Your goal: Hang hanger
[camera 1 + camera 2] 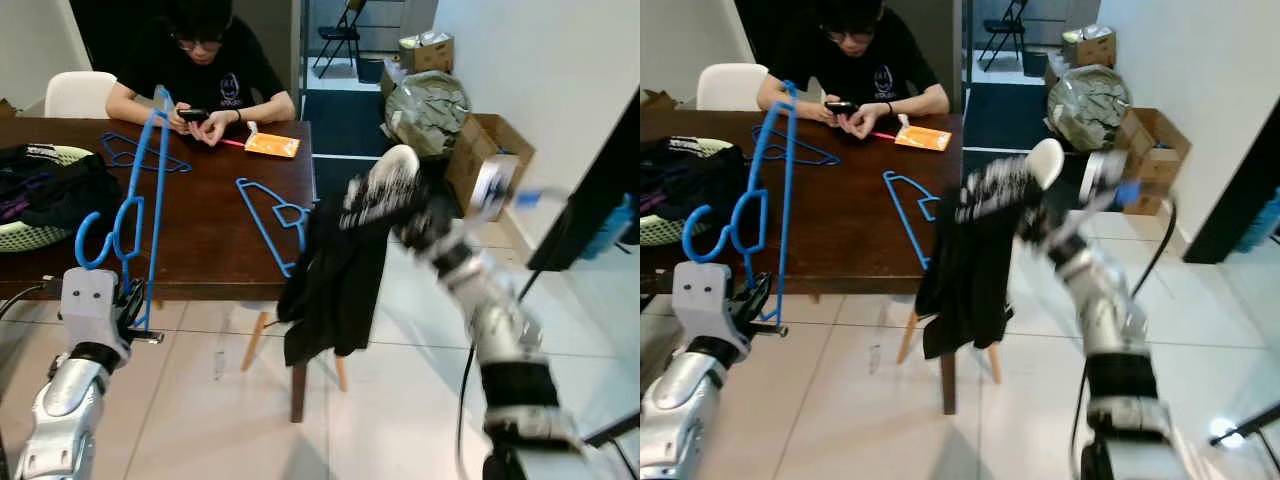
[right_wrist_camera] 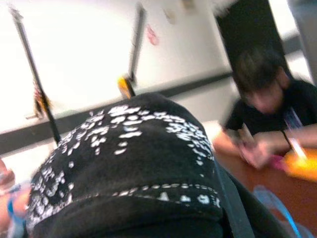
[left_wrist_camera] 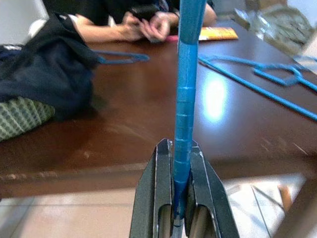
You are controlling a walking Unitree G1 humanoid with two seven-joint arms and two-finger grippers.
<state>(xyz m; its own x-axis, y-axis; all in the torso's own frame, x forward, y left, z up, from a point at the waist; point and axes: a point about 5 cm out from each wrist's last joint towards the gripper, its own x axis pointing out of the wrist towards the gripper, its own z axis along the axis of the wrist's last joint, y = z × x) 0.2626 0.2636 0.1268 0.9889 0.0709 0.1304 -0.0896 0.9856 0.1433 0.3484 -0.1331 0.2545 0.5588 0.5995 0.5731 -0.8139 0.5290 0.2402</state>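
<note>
A blue hanger [image 1: 140, 200] stands upright at the table's front left edge. My left gripper [image 3: 181, 146] is shut on its lower bar, and its hook [image 1: 95, 240] curls out to the left. At the table's right corner, a black garment with white print [image 1: 335, 270] hangs down from my raised right gripper [image 1: 395, 210]. The cloth [image 2: 129, 168] drapes over that gripper and hides its fingers.
Two more blue hangers [image 1: 275, 215] [image 1: 140, 155] lie on the brown table [image 1: 210, 250]. A person [image 1: 200, 60] sits at the far side with a phone. A basket of clothes [image 1: 40, 190] is at the left, a wooden-legged chair [image 1: 255, 340] behind the garment, and boxes [image 1: 485, 155] at the back right.
</note>
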